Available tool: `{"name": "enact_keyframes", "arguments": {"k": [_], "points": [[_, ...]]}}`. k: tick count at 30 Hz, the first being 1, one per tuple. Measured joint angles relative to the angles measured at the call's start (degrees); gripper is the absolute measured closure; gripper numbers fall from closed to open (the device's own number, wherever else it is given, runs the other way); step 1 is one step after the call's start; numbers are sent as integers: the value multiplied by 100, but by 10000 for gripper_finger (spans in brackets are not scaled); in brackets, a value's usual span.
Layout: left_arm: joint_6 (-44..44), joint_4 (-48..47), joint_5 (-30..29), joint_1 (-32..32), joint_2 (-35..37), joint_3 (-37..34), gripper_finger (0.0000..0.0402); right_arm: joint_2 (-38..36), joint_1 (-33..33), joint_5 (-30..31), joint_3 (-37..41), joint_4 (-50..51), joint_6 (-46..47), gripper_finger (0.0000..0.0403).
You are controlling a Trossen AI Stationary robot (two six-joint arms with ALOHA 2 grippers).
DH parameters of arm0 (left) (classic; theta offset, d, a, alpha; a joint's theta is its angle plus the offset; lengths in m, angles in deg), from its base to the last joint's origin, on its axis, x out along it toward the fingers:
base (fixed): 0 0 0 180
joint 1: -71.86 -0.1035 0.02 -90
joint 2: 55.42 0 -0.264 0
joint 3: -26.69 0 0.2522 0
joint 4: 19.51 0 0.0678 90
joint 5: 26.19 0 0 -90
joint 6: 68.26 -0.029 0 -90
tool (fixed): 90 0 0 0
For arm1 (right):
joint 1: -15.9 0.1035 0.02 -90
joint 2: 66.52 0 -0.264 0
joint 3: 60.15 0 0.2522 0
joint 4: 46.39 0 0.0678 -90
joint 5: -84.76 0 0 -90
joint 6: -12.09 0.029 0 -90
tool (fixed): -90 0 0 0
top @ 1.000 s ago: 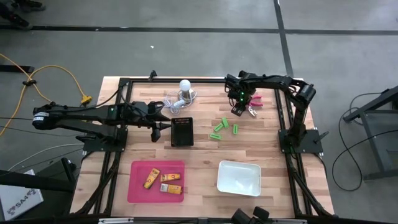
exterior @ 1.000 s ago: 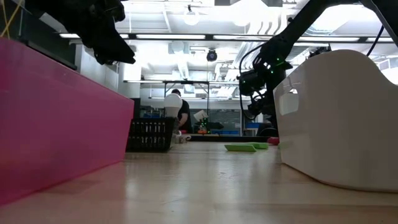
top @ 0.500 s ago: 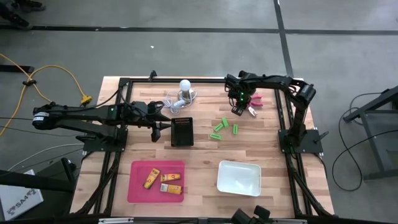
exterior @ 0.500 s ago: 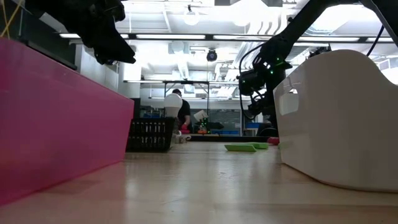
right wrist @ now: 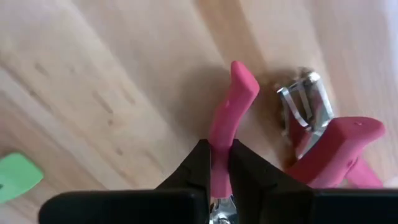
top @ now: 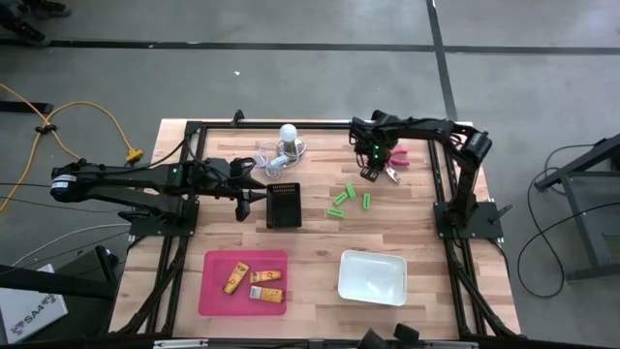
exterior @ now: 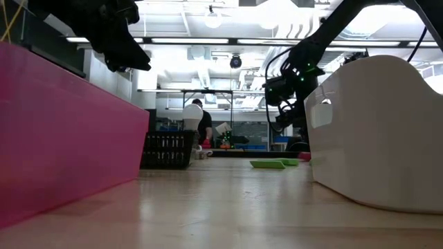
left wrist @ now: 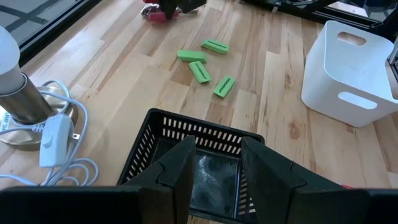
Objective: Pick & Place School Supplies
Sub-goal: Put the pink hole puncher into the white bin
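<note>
A pink-handled tool (top: 395, 160) lies on the wooden table at the far right, and my right gripper (top: 372, 169) stands over it, shut on one handle. Several green pieces (top: 349, 199) lie loose just nearer on the table (left wrist: 200, 71). Three yellow-orange pieces (top: 254, 282) lie in the pink tray (top: 215, 264) at the near left. My left gripper (left wrist: 217, 168) hovers open above the black ribbed box (top: 284, 205), touching nothing. My right gripper pinches one pink handle (right wrist: 219, 140) of the tool between its two fingers, coming from above and pointing down. The handle's free end (right wrist: 242, 81) reaches out past the fingertips. A second pink-handled tool with metal jaws (right wrist: 301, 102) lies beside it on the table.
A white bin (top: 372, 277) stands at the near right, and it fills the right of the low view (exterior: 377, 131). A white bulb with a coiled cord (top: 286, 141) sits at the far middle. A black frame (top: 184, 174) rims the table. A person (exterior: 202, 124) shows far behind.
</note>
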Motion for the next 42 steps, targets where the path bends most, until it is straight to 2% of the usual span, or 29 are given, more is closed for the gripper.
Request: {"name": "enact_keyframes", "arguments": {"k": [10, 15, 20, 27, 35, 42], "points": [[14, 0, 0, 0, 0, 0, 274, -290, 468, -40, -12, 448, -39, 375], [13, 1, 0, 0, 0, 0, 274, -1004, 774, -430, -17, 661, 243, 375], [13, 2, 0, 0, 0, 0, 274, -1860, 1229, -957, -17, 920, 1048, 375], [11, 4, 0, 0, 0, 0, 274, -2587, 2465, -1537, -17, 864, 2323, 375], [20, 4, 0, 1, 0, 0, 274, -2520, 4164, -1508, -20, 196, 3492, 375], [240, 7, -2, 2, 0, 0, 274, -2507, 5252, -1289, -20, -376, 4465, 375]]}}
